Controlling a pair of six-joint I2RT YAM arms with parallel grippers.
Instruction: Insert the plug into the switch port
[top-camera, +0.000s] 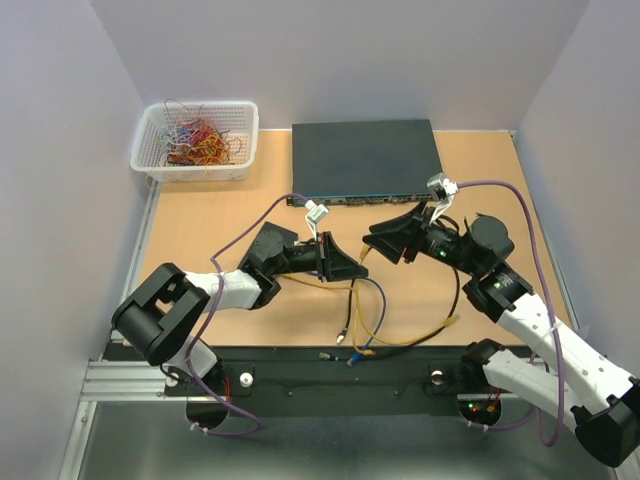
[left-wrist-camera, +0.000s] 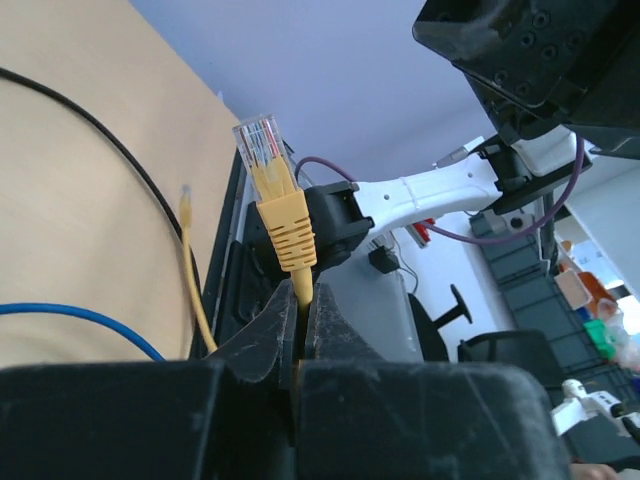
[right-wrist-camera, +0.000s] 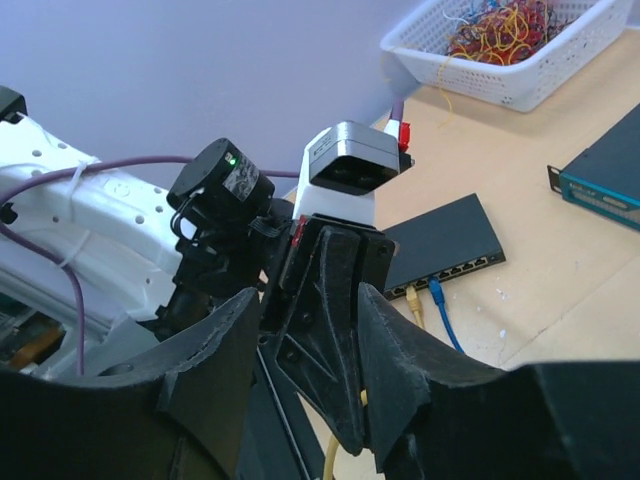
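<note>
L fingers (left-wrist-camera: 268, 338) clamped tight on plug (left-wrist-camera: 266, 150), gripping at bottom of its yellow boot. Clear connector end sticks up free, contacts visible, nothing touching it. R fingers (right-wrist-camera: 215, 370) clearly apart, holding nothing. In R wrist view, framing the black tip of the L arm's fingers; can't tell if touching. In top view, both sets of fingers tip to tip over middle of counter (top-camera: 215, 215), small gap btwn, just in front of big dark rack switch (top-camera: 365, 160).

Target switch port (right-wrist-camera: 468, 267) in a row along long edge of small flat black box (right-wrist-camera: 440, 232), lying flat on counter beyond L arm. Plug held up in air, apart from it. Yellow lead (right-wrist-camera: 413, 298) & blue lead (right-wrist-camera: 445, 315) plugged into 2 sockets at one end of row; other sockets too small to judge.

Loose yellow, blue & black cables (top-camera: 378, 300) on counter under the arms. White basket (top-camera: 195, 140) w/ tangle of coloured wire at far L corner.
</note>
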